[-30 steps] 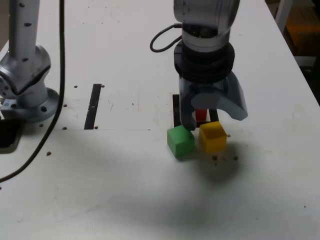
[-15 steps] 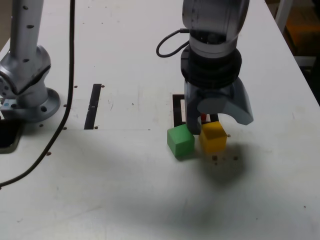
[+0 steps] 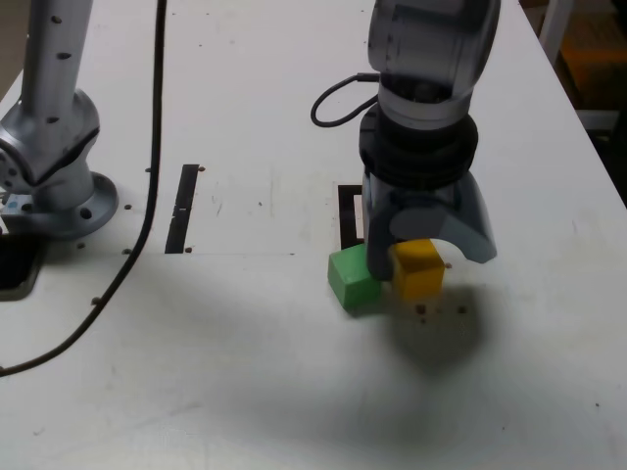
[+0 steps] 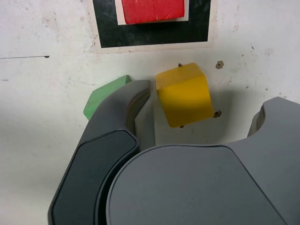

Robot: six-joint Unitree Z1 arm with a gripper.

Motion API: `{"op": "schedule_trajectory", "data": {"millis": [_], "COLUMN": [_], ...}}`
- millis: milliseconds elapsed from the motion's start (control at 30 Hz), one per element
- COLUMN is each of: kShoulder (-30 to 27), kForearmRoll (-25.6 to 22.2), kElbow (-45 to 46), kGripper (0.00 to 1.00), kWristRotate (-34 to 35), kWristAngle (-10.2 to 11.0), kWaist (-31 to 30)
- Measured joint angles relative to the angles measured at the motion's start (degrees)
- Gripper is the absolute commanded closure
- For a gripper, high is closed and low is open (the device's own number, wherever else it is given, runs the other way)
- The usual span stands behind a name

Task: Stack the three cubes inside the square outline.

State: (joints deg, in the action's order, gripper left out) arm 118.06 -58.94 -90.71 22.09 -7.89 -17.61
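My gripper [image 3: 424,257] stands open over the yellow cube [image 3: 418,268], one finger on each side of it. One finger [image 4: 140,110] hovers above the narrow gap between the yellow cube [image 4: 183,96] and the green cube [image 4: 100,97]; the other finger [image 4: 276,119] is well clear of the yellow cube. The green cube [image 3: 352,278] rests on the table just beside it, on the exterior view's left. In the wrist view the red cube [image 4: 152,9] lies inside the square outline [image 4: 154,36], just beyond the yellow cube. The exterior view shows only one side of the square outline [image 3: 346,216]; the red cube is hidden there.
The arm's base [image 3: 54,171] stands at the exterior view's left, with a black cable [image 3: 147,206] trailing across the white table [image 3: 245,372]. A straight black strip [image 3: 182,208] lies between the base and the outline. The table's edge runs along the exterior view's right.
The arm has shifted toward the exterior view's right and come down a little above the yellow cube. The red cube, glimpsed between the fingers earlier, is now hidden. The cable swung rightward.
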Motion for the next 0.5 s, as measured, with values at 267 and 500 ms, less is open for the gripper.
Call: {"op": "schedule_trajectory", "data": {"millis": [267, 500], "kShoulder": [0.38, 0.62], "kForearmRoll": [0.20, 0.26], "kElbow": [-0.11, -0.81], "kGripper": [0.17, 0.17], "kWristRotate": [0.00, 0.00], "kWristAngle": [-0.91, -0.76], "kWaist": [0.00, 0.00]}}
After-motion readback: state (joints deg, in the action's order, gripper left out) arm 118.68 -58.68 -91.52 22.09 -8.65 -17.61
